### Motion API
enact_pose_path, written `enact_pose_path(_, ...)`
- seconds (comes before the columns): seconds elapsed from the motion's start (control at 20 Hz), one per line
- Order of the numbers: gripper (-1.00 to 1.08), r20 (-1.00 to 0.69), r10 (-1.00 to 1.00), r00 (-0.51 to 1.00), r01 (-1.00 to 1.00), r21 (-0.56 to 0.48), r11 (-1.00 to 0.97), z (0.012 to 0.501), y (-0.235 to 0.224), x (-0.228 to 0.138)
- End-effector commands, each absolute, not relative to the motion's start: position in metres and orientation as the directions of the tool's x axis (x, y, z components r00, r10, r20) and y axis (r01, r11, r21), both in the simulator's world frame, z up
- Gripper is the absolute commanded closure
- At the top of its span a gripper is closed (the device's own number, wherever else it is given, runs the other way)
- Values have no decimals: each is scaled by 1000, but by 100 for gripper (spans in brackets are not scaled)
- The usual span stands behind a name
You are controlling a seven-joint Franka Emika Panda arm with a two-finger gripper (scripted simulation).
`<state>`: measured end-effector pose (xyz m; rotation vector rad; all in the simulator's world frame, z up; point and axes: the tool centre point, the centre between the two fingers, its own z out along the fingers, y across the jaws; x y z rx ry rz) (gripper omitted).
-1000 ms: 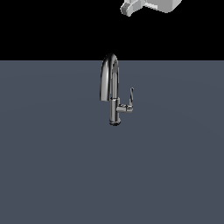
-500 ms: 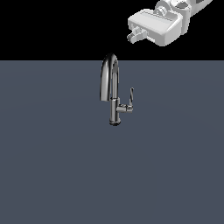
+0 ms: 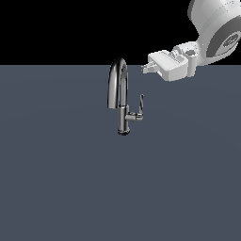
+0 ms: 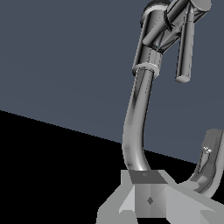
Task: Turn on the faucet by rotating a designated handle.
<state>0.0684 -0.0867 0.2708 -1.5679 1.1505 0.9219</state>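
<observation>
Gripper (image 3: 145, 68) level with faucet (image 3: 121, 96) arch, above handle (image 3: 140, 103), empty; opening indiscernible.

No readable text, labels, brands or numbers — faucet (image 3: 121, 96), gripper (image 3: 145, 68), grey surface (image 3: 56, 179) all unmarked

The white arm (image 3: 214, 28) reaches in from the upper corner on the exterior view's right, above the far edge of the surface. Its gripper (image 3: 146, 68) lies nearly level, jaws pointing toward the exterior view's left, holding nothing; their spacing is unclear.
</observation>
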Motion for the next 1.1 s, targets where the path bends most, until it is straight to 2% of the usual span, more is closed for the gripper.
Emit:
enact_pose_path(0.0,108,-956,-201,213,-977,-211,-34,248,-90,76)
enact_pose_path(0.55,108,-998,-39,43,-984,-49,171,176,-93,88)
enact_pose_path(1.05,108,-1000,-1,12,-978,-12,209,160,-90,89)
